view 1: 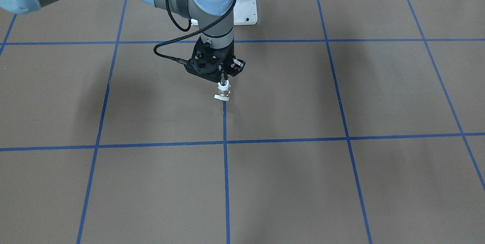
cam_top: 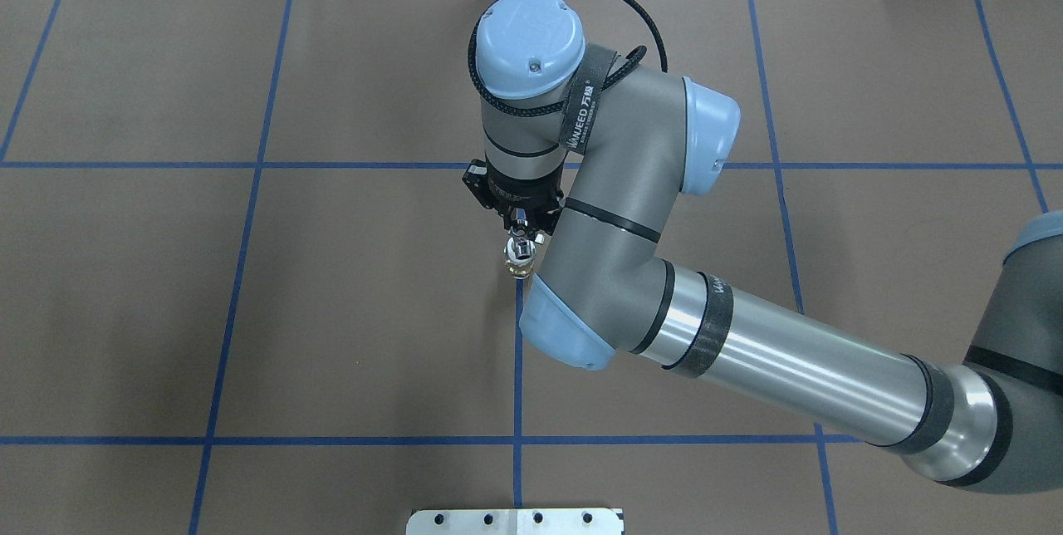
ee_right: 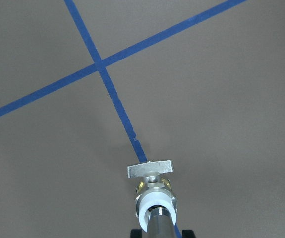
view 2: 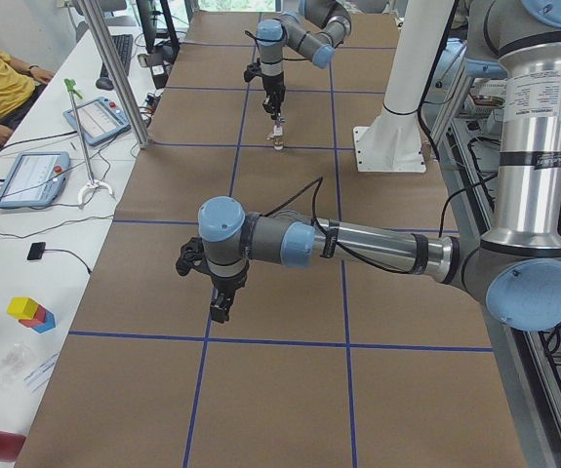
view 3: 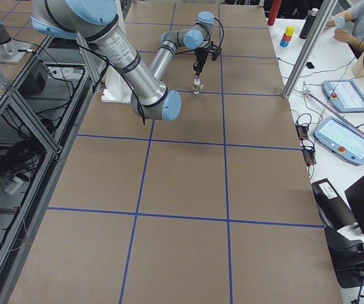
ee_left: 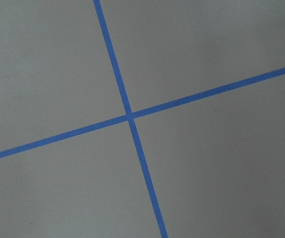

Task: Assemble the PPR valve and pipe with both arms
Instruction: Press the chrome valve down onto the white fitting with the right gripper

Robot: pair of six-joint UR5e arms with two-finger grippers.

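My right gripper points straight down over the middle of the table and is shut on the silver pipe. The pipe sits in the white collar of the PPR valve. The valve's brass body and flat tab handle hang below, well clear of the paper, over a blue tape line. The right wrist view shows the pipe, the valve's white collar and the handle. The overhead view shows the gripper and the valve. My left gripper hovers empty over a tape cross; I cannot tell if it is open or shut.
The white pedestal stands behind the right arm, and also shows in the overhead view. Blue tape lines grid the brown paper. Tablets and a seated person lie beyond the table's far edge.
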